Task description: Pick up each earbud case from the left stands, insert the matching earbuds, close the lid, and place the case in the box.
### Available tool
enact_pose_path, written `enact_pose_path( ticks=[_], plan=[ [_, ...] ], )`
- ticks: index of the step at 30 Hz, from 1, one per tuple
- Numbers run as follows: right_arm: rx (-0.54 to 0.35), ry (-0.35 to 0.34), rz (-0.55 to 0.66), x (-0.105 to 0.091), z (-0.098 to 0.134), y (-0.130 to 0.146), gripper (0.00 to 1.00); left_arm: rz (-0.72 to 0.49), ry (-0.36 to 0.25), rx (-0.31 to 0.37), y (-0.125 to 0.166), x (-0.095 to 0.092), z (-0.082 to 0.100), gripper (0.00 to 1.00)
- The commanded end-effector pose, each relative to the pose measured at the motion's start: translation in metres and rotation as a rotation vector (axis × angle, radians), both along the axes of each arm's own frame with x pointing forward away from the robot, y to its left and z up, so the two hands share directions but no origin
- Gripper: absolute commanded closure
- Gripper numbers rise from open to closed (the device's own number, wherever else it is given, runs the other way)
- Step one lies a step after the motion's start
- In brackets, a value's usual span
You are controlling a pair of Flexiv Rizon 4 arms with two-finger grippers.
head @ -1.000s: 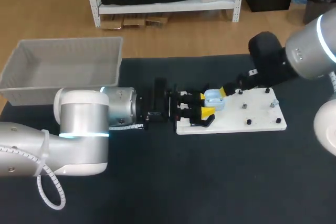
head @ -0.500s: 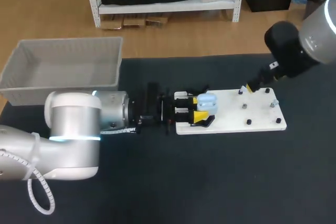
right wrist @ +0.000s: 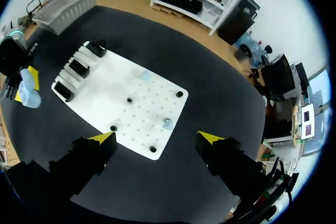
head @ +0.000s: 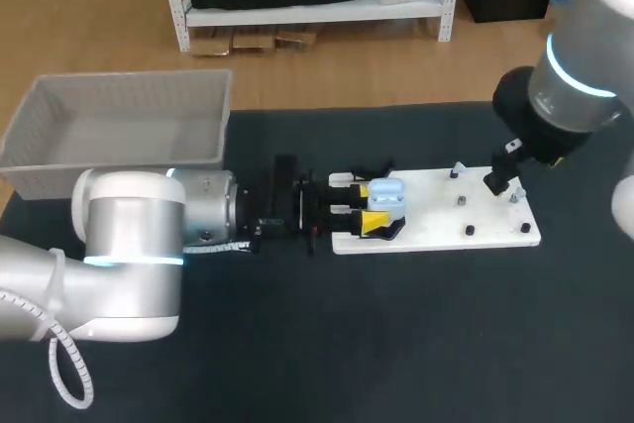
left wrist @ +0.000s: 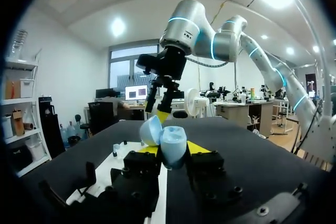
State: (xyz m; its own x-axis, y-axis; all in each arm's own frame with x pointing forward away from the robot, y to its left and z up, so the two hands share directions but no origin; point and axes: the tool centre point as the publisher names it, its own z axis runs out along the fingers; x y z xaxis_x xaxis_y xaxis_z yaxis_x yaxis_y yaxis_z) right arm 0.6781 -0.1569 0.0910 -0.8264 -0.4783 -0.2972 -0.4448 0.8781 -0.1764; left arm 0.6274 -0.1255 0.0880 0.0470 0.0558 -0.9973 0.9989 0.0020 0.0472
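A light blue earbud case with its lid up sits between the yellow tips of my left gripper, which is shut on it just above the left end of the white board. In the left wrist view the case fills my left gripper, lid tilted back. My right gripper stands open and holds nothing, high over the board's right part. Two small pale blue earbuds rest on the board. Three black stands line its left end.
A grey basket stands at the table's far left. Several black pegs stick up from the board. My right gripper hangs over the board's right end; dark table cloth lies in front of the board.
My right gripper has drawn away from the case, rightward to the board's far end. My left gripper, still holding the case, has shifted slightly left.
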Motion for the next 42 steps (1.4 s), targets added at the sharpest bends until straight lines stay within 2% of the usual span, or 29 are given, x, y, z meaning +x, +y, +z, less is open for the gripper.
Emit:
enact_pose_path(
  ticks=[1, 2, 5, 7, 9, 10, 11, 14, 17, 21, 23, 26, 33, 42],
  plan=[
    [-0.022, 0.026, -0.019, 0.010, -0.011, 0.002, 0.03, 0.008, -0.002, 0.000, -0.001, -0.002, 0.000, 1.00],
    [-0.018, 0.036, -0.024, 0.010, -0.014, 0.000, 0.09, 0.008, -0.002, 0.000, -0.001, -0.002, 0.000, 1.00],
    [-0.022, 0.049, -0.030, 0.011, -0.021, -0.004, 0.18, 0.008, -0.002, 0.000, -0.001, -0.002, 0.000, 1.00],
    [-0.015, 0.069, -0.043, 0.013, -0.024, -0.007, 0.20, 0.008, -0.002, 0.000, -0.001, -0.002, 0.000, 1.00],
    [-0.020, 0.074, -0.047, 0.014, -0.029, -0.009, 0.40, 0.008, -0.002, 0.000, -0.001, -0.002, 0.000, 1.00],
    [-0.022, 0.083, -0.050, 0.015, -0.031, -0.011, 0.45, 0.008, -0.002, 0.000, -0.001, -0.002, 0.000, 1.00],
    [-0.021, 0.088, -0.051, 0.016, -0.033, -0.012, 0.46, 0.008, -0.002, 0.000, -0.001, -0.002, 0.000, 1.00],
    [-0.026, 0.092, -0.053, 0.017, -0.036, -0.013, 0.40, 0.008, -0.002, 0.000, -0.001, -0.002, 0.000, 1.00],
    [-0.029, 0.096, -0.055, 0.017, -0.040, -0.015, 0.42, 0.008, -0.002, 0.000, -0.001, -0.002, 0.000, 1.00],
    [-0.039, 0.110, -0.051, 0.016, -0.046, -0.015, 0.41, 0.008, -0.002, 0.000, -0.001, -0.002, 0.000, 1.00],
    [-0.042, 0.112, -0.051, 0.017, -0.049, -0.016, 0.42, 0.008, -0.002, 0.000, -0.001, -0.002, 0.000, 1.00],
    [-0.044, 0.117, -0.058, 0.018, -0.051, -0.018, 0.50, 0.008, -0.002, 0.000, -0.001, -0.002, 0.000, 1.00],
    [-0.042, 0.125, -0.070, 0.021, -0.058, -0.021, 0.54, 0.008, -0.002, 0.000, -0.001, -0.002, 0.000, 1.00],
    [-0.040, 0.126, -0.079, 0.024, -0.064, -0.021, 0.55, 0.008, -0.002, 0.000, -0.001, -0.002, 0.000, 1.00]
  ],
)
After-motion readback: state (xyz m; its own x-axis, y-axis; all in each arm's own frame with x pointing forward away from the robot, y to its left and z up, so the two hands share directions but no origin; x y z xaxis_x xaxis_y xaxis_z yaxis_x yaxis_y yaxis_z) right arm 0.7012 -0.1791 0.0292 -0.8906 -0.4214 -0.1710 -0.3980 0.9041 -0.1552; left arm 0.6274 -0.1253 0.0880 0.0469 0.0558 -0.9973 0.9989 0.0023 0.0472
